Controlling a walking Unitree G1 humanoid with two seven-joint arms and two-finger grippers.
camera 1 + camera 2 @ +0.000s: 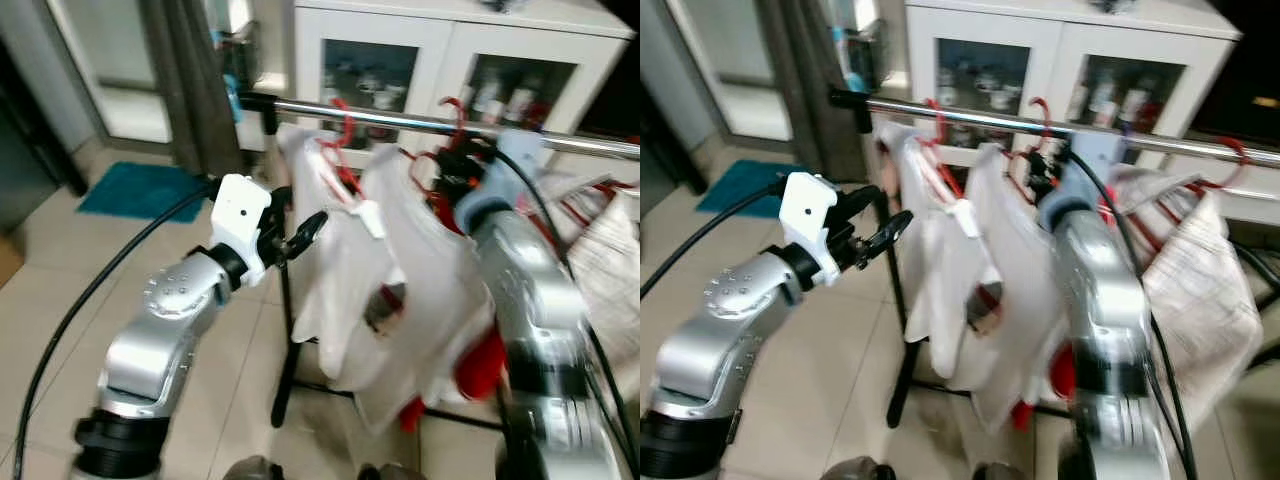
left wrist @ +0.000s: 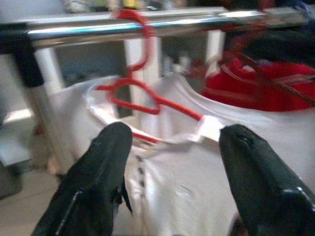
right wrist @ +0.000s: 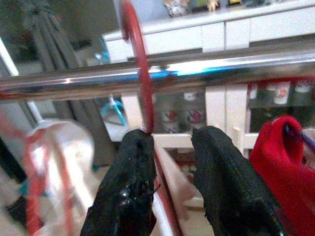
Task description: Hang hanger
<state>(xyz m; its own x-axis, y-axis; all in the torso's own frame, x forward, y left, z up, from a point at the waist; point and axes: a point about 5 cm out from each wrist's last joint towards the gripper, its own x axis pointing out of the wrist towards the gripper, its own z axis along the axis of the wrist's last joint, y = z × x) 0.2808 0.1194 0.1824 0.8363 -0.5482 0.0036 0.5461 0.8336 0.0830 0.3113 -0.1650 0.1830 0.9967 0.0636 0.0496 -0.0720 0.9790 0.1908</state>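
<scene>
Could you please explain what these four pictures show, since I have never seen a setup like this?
This is a humanoid robot with two silver arms, each ending in a gripper of two black fingers. The two wide pictures come from cameras in its head, looking down at a metal clothes rail in front of a white cabinet. White shirts hang there on red hangers. The other two pictures come from cameras on the wrists. The left gripper is open beside the first shirt, holding nothing. The right gripper is raised to the rail, and a red hanger, not yet hooked over the rail, runs down against one of its fingers; whether it grips it is unclear.
</scene>
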